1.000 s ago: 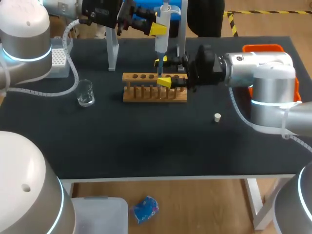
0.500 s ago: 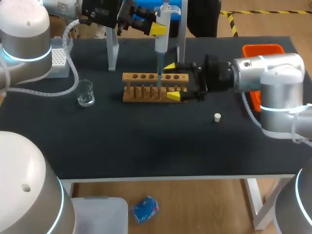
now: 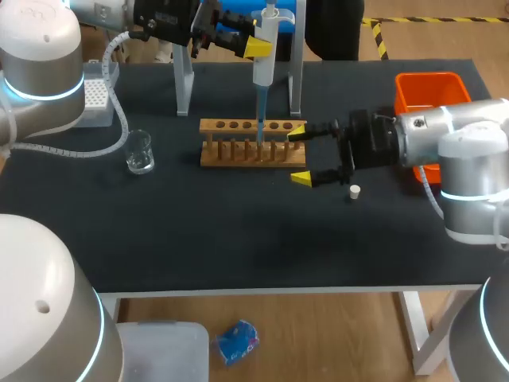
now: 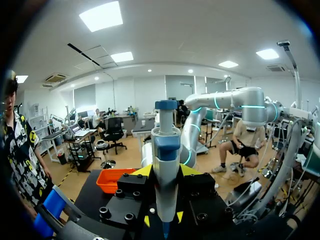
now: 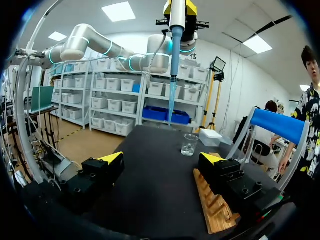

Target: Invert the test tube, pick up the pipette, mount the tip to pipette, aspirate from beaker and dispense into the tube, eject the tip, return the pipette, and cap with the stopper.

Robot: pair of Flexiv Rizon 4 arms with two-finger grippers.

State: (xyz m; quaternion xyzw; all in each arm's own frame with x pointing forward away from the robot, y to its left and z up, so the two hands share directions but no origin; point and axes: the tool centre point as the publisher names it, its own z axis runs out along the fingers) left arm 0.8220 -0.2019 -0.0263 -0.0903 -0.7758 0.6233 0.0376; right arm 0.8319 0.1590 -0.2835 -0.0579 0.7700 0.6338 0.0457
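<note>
Over the wooden rack (image 3: 253, 146) in the head view, the left tool (image 3: 260, 48) is clamped on the pipette (image 3: 263, 72). It hangs upright with its blue tip (image 3: 260, 119) reaching down to one of the rack's holes. I can't make out the test tube itself. The right tool (image 3: 298, 156) sits just beside the rack's right end, fingers spread wide with nothing between them. The white stopper (image 3: 355, 191) lies on the dark surface (image 3: 238, 239) near it, and the beaker (image 3: 139, 151) is off to the rack's left.

Left wrist view: the pipette (image 4: 166, 150) is gripped between this tool's (image 4: 165, 172) fingers, with an orange bin (image 4: 111, 179) beyond it.

Right wrist view: its own tool (image 5: 161, 159) is open and empty, with the rack (image 5: 215, 207) right under one finger. The beaker (image 5: 189, 144) is ahead and the pipette (image 5: 175, 55) hangs above the surface.
</note>
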